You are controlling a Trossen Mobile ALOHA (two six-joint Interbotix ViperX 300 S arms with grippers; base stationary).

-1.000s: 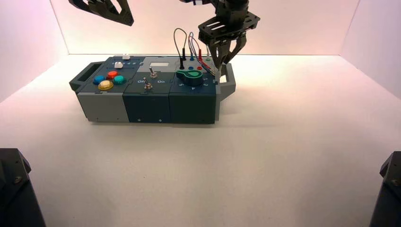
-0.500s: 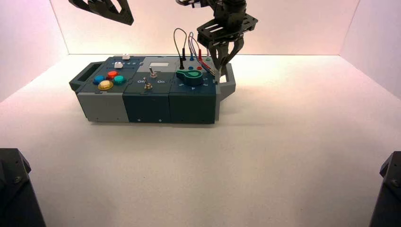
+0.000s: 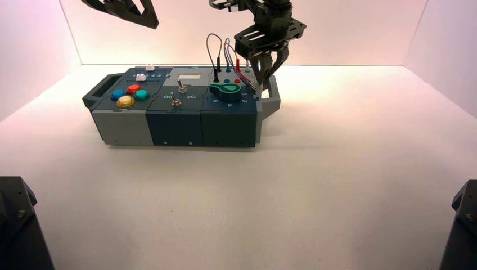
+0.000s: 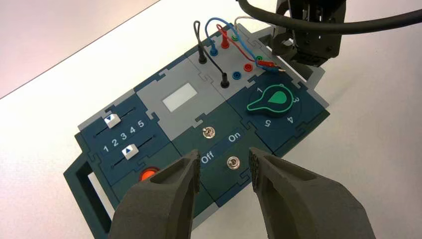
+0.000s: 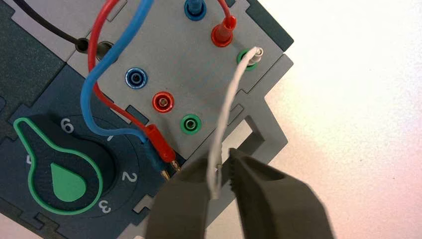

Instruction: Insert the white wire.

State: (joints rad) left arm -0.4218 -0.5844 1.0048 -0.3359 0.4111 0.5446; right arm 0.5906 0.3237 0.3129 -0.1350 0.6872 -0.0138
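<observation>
Right claw (image 5: 219, 185) pinches 1 white wire (image 5: 225, 130); 3 sockets empty.

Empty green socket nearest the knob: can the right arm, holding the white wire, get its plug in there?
Probably yes: the right gripper pinches the white wire beside the green socket, which stands open; loose red plug lies close.

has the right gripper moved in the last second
Yes, slightly: in the high view the right gripper has dipped, toward the box's grey handle, with the white wire between its fingers.
</observation>
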